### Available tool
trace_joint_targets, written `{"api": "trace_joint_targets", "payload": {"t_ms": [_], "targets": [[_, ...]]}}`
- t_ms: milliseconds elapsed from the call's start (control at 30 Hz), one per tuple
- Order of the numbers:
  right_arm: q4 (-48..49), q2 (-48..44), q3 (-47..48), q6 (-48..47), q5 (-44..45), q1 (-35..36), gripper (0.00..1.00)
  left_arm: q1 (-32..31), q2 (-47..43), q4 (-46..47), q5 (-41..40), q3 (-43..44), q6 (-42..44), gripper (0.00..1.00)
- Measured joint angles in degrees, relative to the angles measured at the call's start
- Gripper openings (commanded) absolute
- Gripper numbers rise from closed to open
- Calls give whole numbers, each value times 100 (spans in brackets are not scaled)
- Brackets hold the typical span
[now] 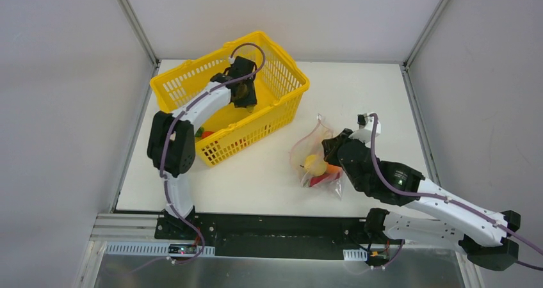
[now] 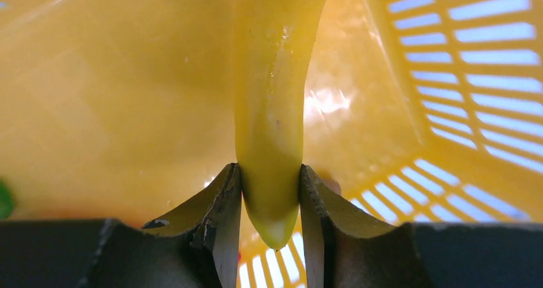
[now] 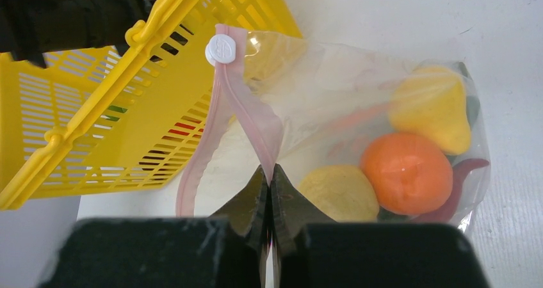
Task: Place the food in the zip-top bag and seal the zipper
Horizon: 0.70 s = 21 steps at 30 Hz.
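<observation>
Well, my left gripper [image 2: 270, 195] is down inside the yellow basket [image 2: 461, 77]. Its jaws are partly closed and clamped on the lower end of the banana [image 2: 269, 89], one finger pressing each side. From above I can't see that grip because the wrist covers it.

My right gripper [image 3: 269, 173] has its jaws pressed together on the zipper [image 3: 253, 125], pinching the pink strip. The zip-top bag [image 3: 333, 77] is held up by its top over the white table [image 1: 269, 179] near the basket, with a white slider [image 3: 222, 49] at the strip's far end.

Inside it I make out an orange fruit [image 3: 408, 173], a lemon [image 3: 432, 109], another yellow piece [image 3: 339, 192] and a red chili [image 3: 467, 173]. Something dark behind them is too blurred to name. A green scrap [image 2: 4, 200] is cut off at the left wrist view's edge.
</observation>
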Motion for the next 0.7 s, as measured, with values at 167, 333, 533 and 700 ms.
{"api": "trace_joint_targets", "payload": {"t_ms": [167, 333, 533, 700], "targets": [[33, 39, 0, 0, -20, -20, 2, -2, -1290, 63, 17, -516, 175, 0], [72, 63, 0, 2, -46, -31, 1, -37, -2396, -31, 2, -828, 369, 0], [79, 72, 0, 11, -46, -35, 2, -76, -3451, -262, 636, -973, 791, 0], [118, 76, 0, 17, -44, -46, 1, -111, -4374, -275, 1572, -1279, 942, 0]]}}
